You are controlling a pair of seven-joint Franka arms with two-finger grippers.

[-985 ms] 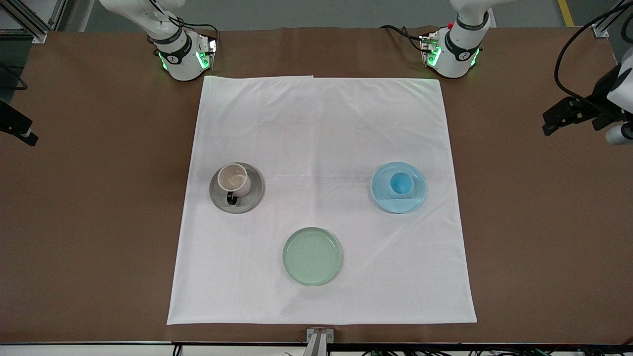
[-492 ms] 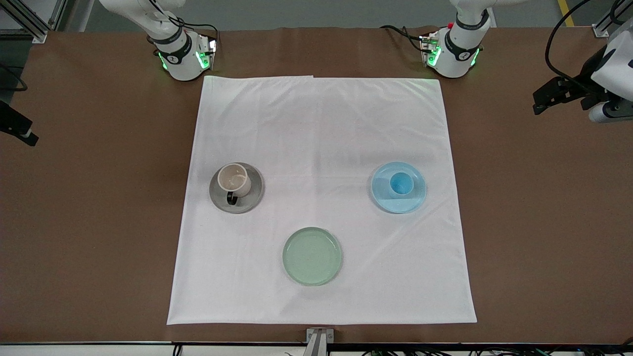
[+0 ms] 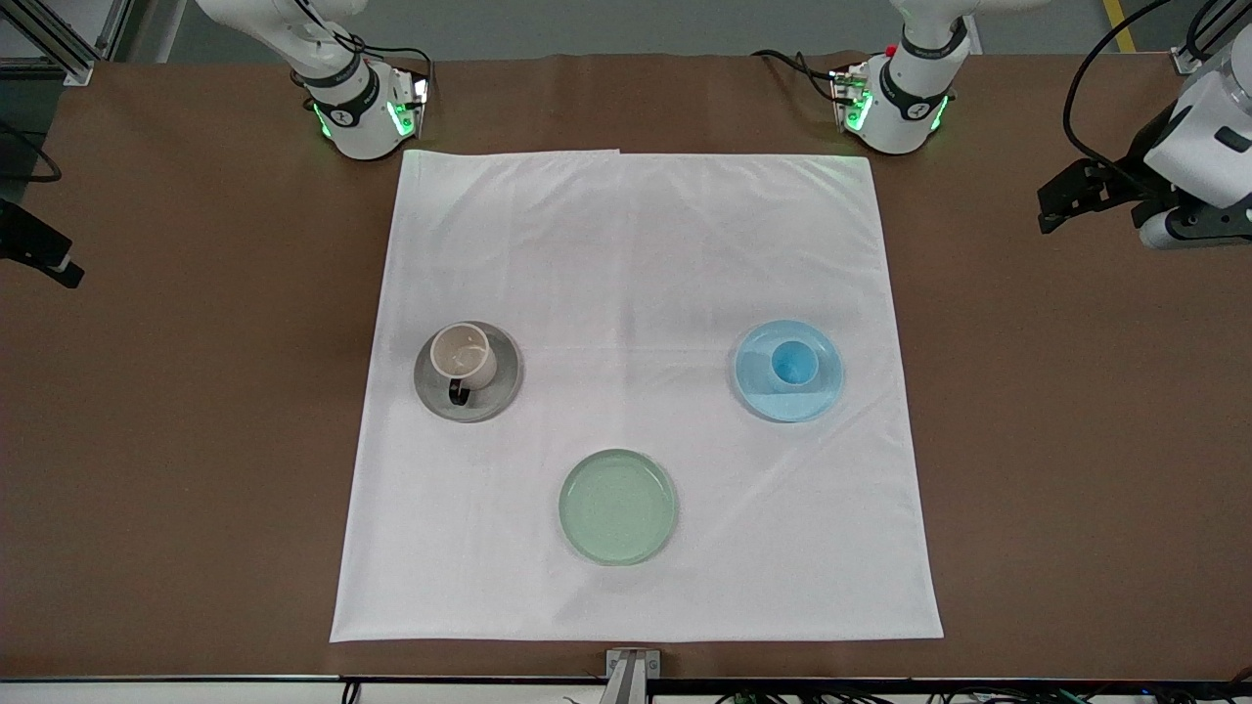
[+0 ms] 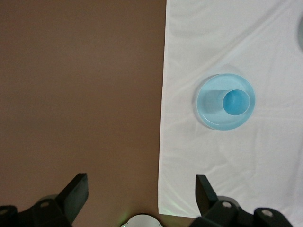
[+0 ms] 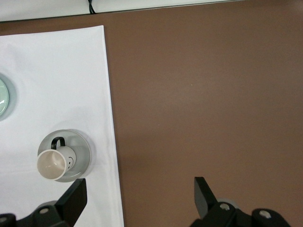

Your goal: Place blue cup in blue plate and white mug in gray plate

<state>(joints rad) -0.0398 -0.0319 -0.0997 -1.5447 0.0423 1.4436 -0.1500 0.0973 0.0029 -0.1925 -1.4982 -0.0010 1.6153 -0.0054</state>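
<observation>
The white mug (image 3: 462, 354) stands upright in the gray plate (image 3: 494, 396), its dark handle toward the front camera. The blue cup (image 3: 794, 364) stands in the blue plate (image 3: 758, 386). My left gripper (image 3: 1061, 200) is open and empty, up over bare brown table at the left arm's end. In the left wrist view (image 4: 140, 189) the blue cup (image 4: 236, 102) and blue plate (image 4: 210, 118) lie well off from it. My right gripper (image 3: 44, 256) is open and empty over bare table at the right arm's end. The right wrist view (image 5: 139, 193) shows the mug (image 5: 53, 164) in the gray plate (image 5: 81, 150).
A white cloth (image 3: 636, 244) covers the table's middle, with all plates on it. An empty pale green plate (image 3: 617, 506) lies nearer the front camera, between the other two. A metal clamp (image 3: 631, 665) sits at the table's front edge.
My left gripper has moved a little toward the robots' bases over the bare table. The right gripper, cups and plates have not visibly moved.
</observation>
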